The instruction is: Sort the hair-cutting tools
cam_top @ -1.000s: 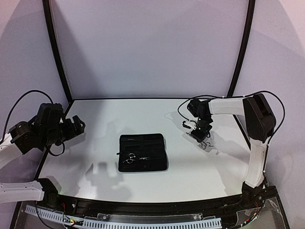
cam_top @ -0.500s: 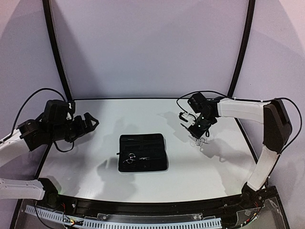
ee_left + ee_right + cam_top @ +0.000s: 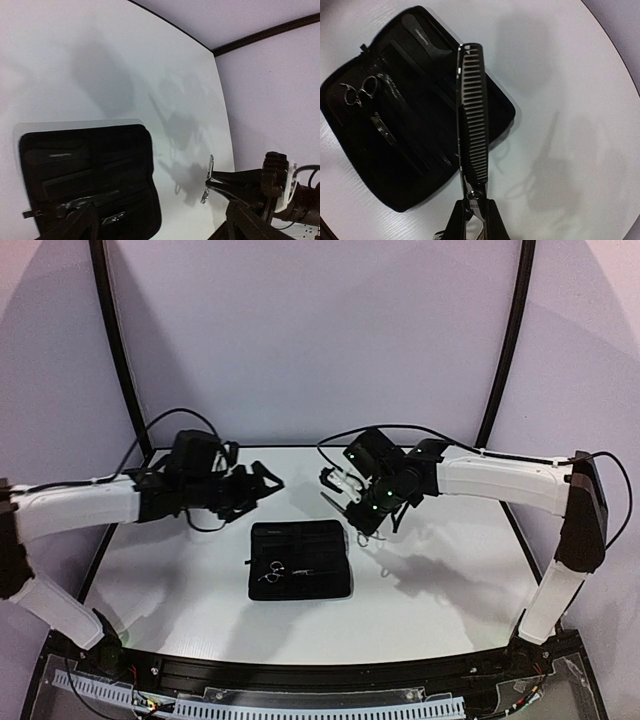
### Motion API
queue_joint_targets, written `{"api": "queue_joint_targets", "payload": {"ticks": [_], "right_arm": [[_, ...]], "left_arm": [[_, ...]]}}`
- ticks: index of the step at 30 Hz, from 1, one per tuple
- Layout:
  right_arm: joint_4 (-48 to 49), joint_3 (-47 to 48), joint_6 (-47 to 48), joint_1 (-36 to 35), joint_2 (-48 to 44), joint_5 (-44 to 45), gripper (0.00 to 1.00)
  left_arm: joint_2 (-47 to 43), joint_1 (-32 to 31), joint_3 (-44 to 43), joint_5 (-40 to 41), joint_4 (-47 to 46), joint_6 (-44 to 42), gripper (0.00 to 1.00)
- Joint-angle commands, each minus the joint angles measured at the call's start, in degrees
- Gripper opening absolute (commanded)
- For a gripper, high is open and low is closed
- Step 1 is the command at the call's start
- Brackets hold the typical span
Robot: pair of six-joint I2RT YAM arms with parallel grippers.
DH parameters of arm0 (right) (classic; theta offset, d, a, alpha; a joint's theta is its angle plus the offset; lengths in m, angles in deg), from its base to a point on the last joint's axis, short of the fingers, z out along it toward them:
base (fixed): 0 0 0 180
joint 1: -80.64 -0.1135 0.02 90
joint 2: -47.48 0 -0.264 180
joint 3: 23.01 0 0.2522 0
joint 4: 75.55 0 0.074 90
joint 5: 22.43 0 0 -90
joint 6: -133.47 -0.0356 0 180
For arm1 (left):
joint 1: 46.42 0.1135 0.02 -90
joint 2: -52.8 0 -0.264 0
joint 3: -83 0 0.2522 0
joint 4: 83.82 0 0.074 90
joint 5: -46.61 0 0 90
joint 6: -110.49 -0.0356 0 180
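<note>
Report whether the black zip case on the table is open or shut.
Open. The black rectangular zip case lies spread flat, its inner straps showing and small silver scissors lying inside it.

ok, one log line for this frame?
left tool open, empty | right tool shut on thinning scissors, near open zip case | second scissors in case

The white table (image 3: 450, 580) has a dark rim and a curved near edge. One thing lies directly on it: a black rectangular zip case (image 3: 300, 559), opened flat near the middle, long sides running left to right. Soft shadows fall on the bare white around it
</note>
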Motion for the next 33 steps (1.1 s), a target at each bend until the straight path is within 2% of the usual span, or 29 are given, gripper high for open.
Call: {"api": "queue_joint_targets", "payload": {"ticks": [1,3,9,14,20,27,29,33], "right_arm": [[1.7,2.4,-3.1,-2.2,1.5,-0.7,0.0],[1.7,3.3,-3.5,-2.8,2.0,-0.9,0.0],[2.5,5.1,-5.1,-4.1,2.5,-2.0,0.0],[2.8,6.9,-7.3,-4.8,3.4,-2.2,0.0],[2.1,8.6,-9.1,-5.1,4.5,-3.7,0.0],[0.8,11.4,-9.9,-6.2,7.0,-1.5,0.0],[0.7,12.4,-10.7,-6.3,7.7,-1.0,0.0],[0.6,14.2,-11.6,-6.4,8.4,-0.4,0.0]], "left_arm": [[5.1,-1.3,-3.7,-9.0,-9.0,2.5,0.85],[6.3,-1.7,-4.5,-10.0,-10.0,2.7,0.79],[7.7,-1.8,-3.9,-10.4,-12.1,3.3,0.71],[9.4,-1.9,-3.9,-10.4,-12.6,4.2,0.59],[10.4,-2.2,-3.8,-10.2,-14.2,5.0,0.57],[12.2,-3.0,-4.3,-10.5,-16.9,6.4,0.54],[12.8,-3.2,-4.6,-10.5,-17.2,6.6,0.5],[13.7,-3.4,-5.1,-10.4,-17.1,6.9,0.34]]}}
